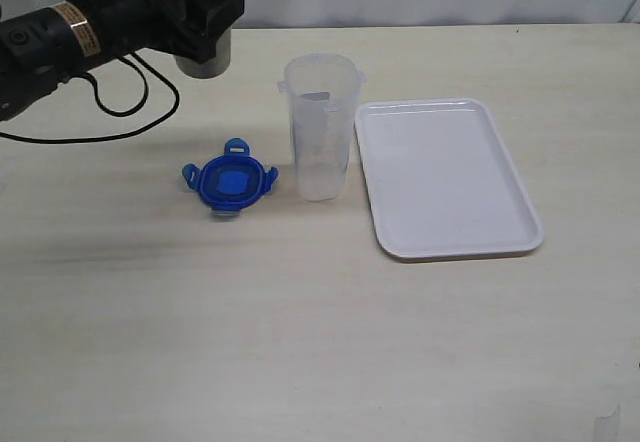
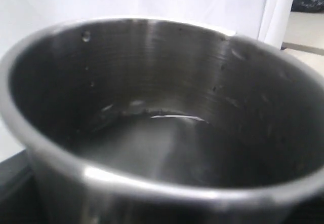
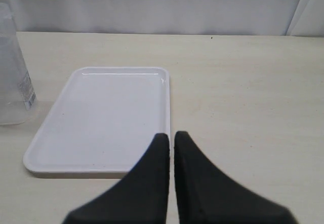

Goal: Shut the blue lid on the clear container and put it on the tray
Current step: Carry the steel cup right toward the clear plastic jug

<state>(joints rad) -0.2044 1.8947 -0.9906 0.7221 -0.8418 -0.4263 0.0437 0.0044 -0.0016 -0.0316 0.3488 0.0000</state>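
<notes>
Left gripper (image 1: pixel 205 17) holds a grey steel cup (image 1: pixel 203 60) over the table's (image 1: pixel 300 342) far-left corner; right gripper (image 3: pixel 171 135) is pinched shut. Seat the round blue plastic lid (image 1: pixel 230 184), mid-table beside the tall clear container (image 1: pixel 320 127), squarely.

I have the clear container (image 1: pixel 320 127) standing near the middle of the tabletop (image 1: pixel 300 342) — the blue lid (image 1: pixel 230 183) lies flat just left of it, the tray (image 1: pixel 450 177) just right, neither touching. The steel cup (image 1: pixel 195 22) hangs above the far-left corner.
</notes>
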